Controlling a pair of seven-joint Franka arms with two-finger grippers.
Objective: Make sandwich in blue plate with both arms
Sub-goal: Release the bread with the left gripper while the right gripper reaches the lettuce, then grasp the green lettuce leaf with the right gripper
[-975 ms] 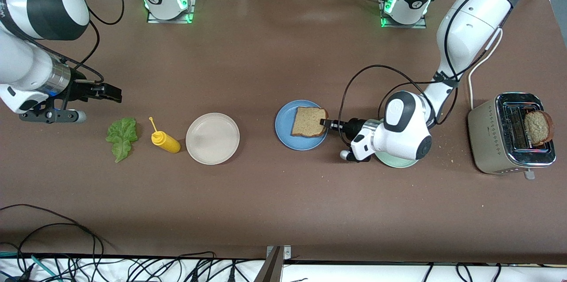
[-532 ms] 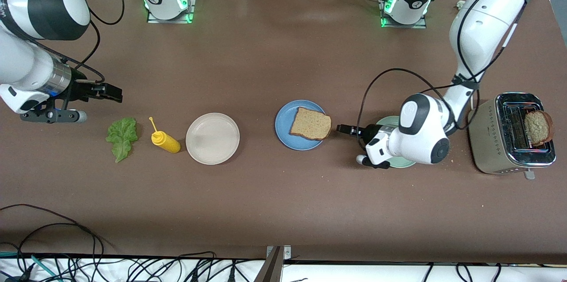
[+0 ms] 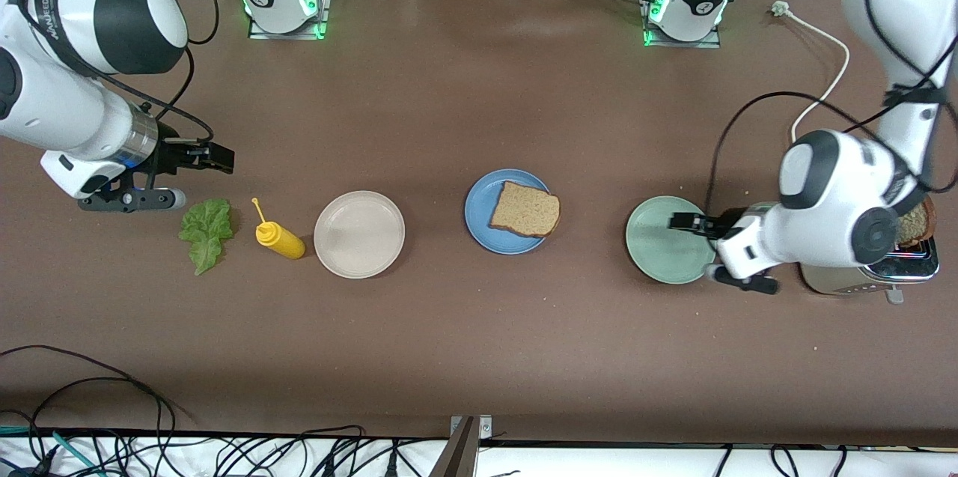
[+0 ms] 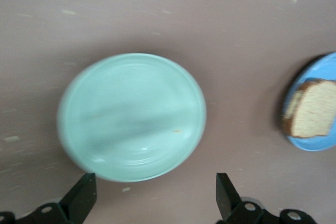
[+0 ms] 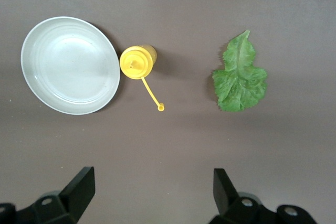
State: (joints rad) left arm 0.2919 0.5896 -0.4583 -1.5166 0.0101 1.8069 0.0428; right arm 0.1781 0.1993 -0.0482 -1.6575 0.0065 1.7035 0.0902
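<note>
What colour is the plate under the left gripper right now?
Mint green: the plate under the left gripper, clearest in the left wrist view.

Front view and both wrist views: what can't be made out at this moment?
- Toaster, front view: mostly hidden by the left arm's wrist; only its lower edge shows.
- Second bread slice on the toaster, front view: only a sliver shows past that wrist.
- Blue plate and its bread slice, left wrist view: cut off by the picture's edge.
- Mint-green plate, left wrist view: blurred.
</note>
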